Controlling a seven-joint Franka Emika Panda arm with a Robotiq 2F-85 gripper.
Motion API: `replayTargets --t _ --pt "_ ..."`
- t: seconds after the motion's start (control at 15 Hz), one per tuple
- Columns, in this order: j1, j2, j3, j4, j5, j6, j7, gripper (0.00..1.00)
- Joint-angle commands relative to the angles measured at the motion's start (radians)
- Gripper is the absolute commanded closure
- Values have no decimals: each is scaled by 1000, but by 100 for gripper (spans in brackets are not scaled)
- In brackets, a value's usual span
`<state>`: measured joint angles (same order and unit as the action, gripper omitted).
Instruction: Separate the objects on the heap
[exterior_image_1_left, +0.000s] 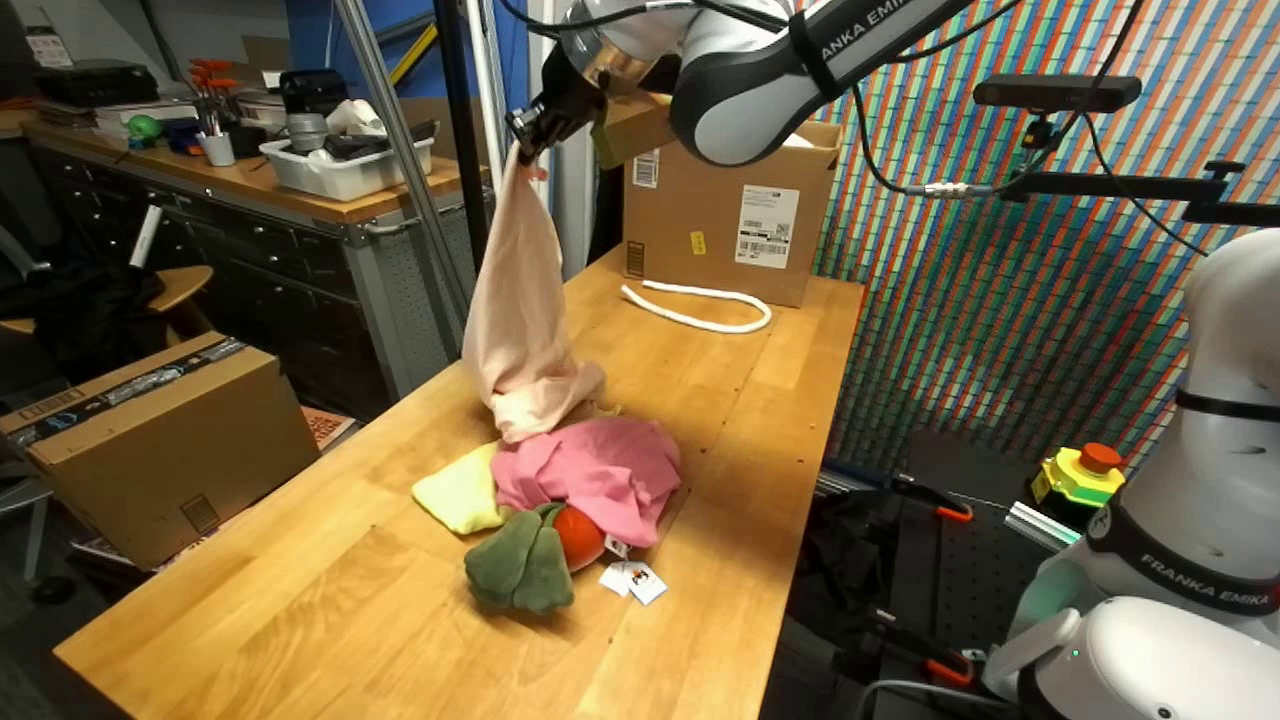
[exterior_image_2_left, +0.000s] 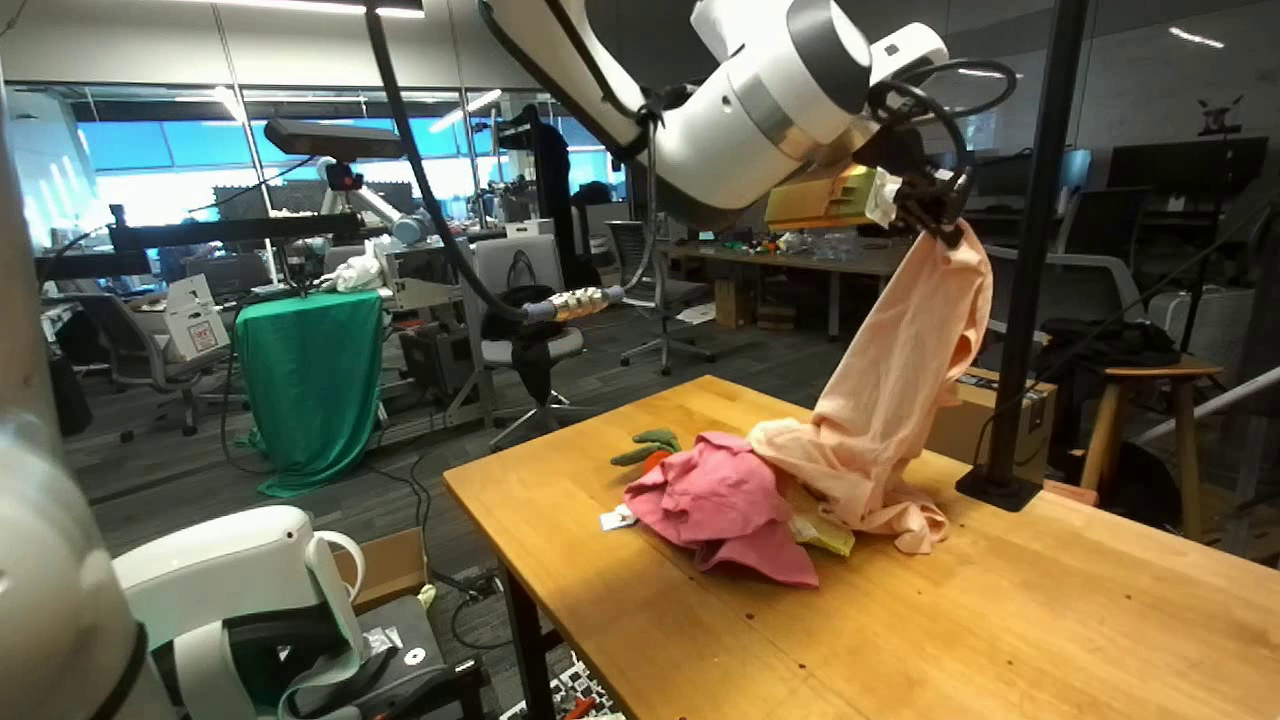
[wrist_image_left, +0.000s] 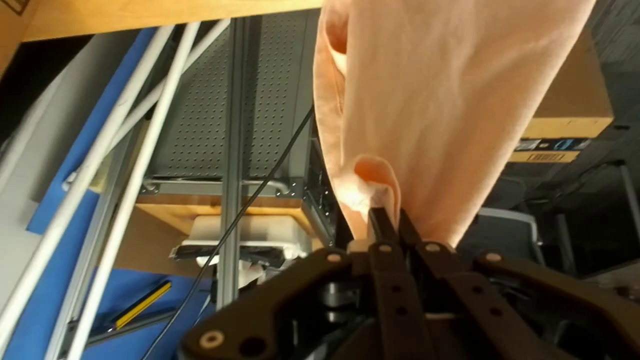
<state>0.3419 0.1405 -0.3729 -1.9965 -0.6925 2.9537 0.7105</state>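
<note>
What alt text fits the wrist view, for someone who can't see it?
The gripper, at the bottom, pinches a peach cloth that stretches to the top edge. Left of the cloth are a wooden tabletop, white poles and a perforated grey panel; to its right, a cardboard box.

Bright windows (exterior_image_2_left: 125, 145), dim floor (exterior_image_2_left: 150, 455), soft shadows on tabletop (exterior_image_1_left: 330, 610)

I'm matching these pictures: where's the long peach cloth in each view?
In an exterior view: long peach cloth, left of centre.
In an exterior view: cloth, right of centre.
Wrist view: cloth, mostly right of centre, reaching the top edge.
Shared landmark: black two-fingered gripper, clamping the cloth.
</note>
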Motion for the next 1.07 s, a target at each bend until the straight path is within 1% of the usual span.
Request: replayTargets --t 0.0,0.2,0.4,0.6,0.93,1.0 --pt "70 -7 -93 93 -213 -68 270 97" --pt "98 -15 -120 136 -402 -147 494 97" --pt "110 -30 -119 156 -524 -242 662 97" --pt "111 -41 -113 165 -588 -332 774 97" --pt "96 -61 -118 154 -612 -424 854 97" --pt "-68 -76 50 152 -630 -450 864 97"
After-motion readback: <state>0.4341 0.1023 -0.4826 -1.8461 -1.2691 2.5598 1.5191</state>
